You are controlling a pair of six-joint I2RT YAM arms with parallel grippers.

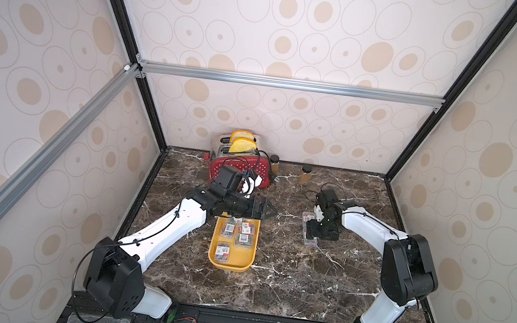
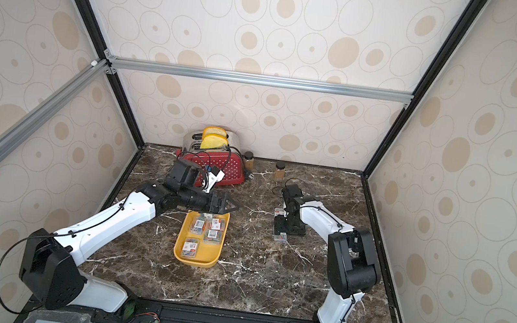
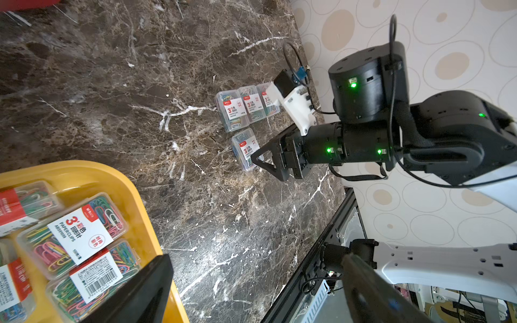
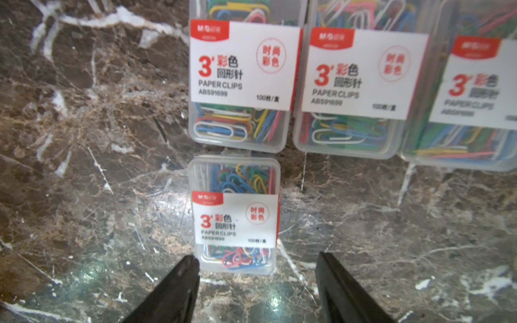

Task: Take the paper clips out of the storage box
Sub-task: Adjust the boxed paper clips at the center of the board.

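The mustard-yellow storage box (image 1: 229, 266) (image 2: 203, 262) (image 3: 112, 174) lies mid-table with several clear cases of paper clips (image 1: 223, 251) (image 3: 81, 235) in it. My left gripper (image 1: 269, 211) (image 2: 231, 205) (image 3: 256, 258) hangs open over the box's far end, holding nothing. Right of the box, a row of three cases (image 3: 246, 107) (image 4: 240, 84) lies on the marble, and a fourth case (image 4: 235, 218) (image 3: 244, 149) (image 1: 309, 241) lies in front of them. My right gripper (image 4: 257, 261) (image 1: 311, 232) (image 3: 261, 163) stands open over the fourth case, one fingertip (image 4: 191, 263) at its corner.
A red dotted toaster (image 1: 244, 165) with yellow slices stands at the back wall, close behind my left wrist. Two brown jars (image 1: 274, 163) (image 1: 305, 174) stand to its right. Patterned walls close in three sides, and a black rail (image 1: 263, 322) runs along the front.
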